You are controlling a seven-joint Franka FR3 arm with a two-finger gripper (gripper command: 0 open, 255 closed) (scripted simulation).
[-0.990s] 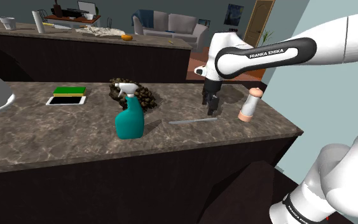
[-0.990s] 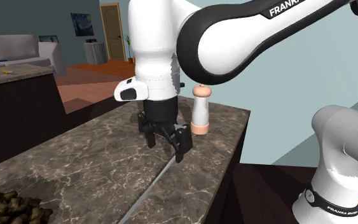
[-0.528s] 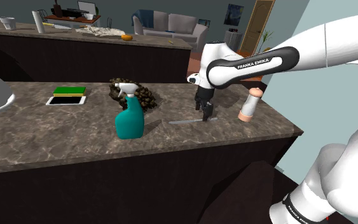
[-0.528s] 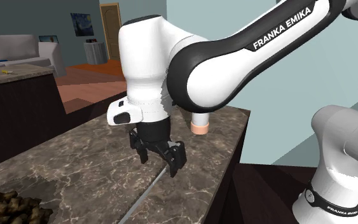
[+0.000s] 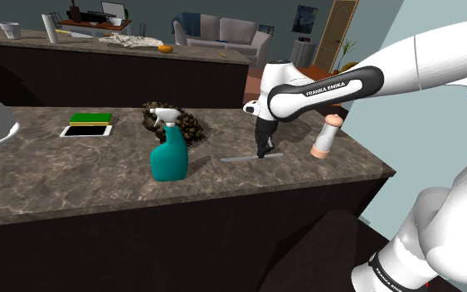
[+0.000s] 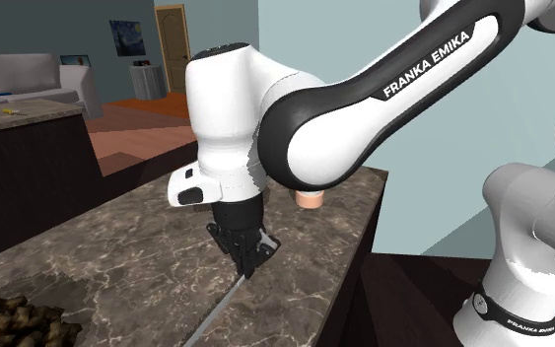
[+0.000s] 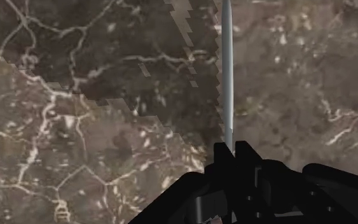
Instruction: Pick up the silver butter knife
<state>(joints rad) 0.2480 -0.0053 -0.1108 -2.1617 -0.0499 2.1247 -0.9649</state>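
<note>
The thin silver butter knife (image 5: pixel 240 158) lies flat on the dark marble counter (image 5: pixel 74 182), in front of the arm. My gripper (image 5: pixel 265 152) stands down on the counter at the end of the knife nearer the pepper mill. In the second exterior view the gripper (image 6: pixel 250 261) points straight down, and the knife (image 6: pixel 221 309) runs away from it toward the lower left. The wrist view has the black fingers (image 7: pixel 224 154) close together, clasping the knife (image 7: pixel 227 63) between them, with my gripper (image 7: pixel 233 153) shut on it.
A teal spray bottle (image 5: pixel 169 149) stands to the shoulder view's left of the knife, with a dark lumpy heap (image 5: pixel 177 123) behind it. A pepper mill (image 5: pixel 327 137) stands near the counter's right edge. A white phone (image 5: pixel 86 130) and a green block (image 5: pixel 90 118) lie further left.
My gripper moved toward the shoulder view's left and came down onto the knife. Its fingers, apart before, have come together on the knife.
</note>
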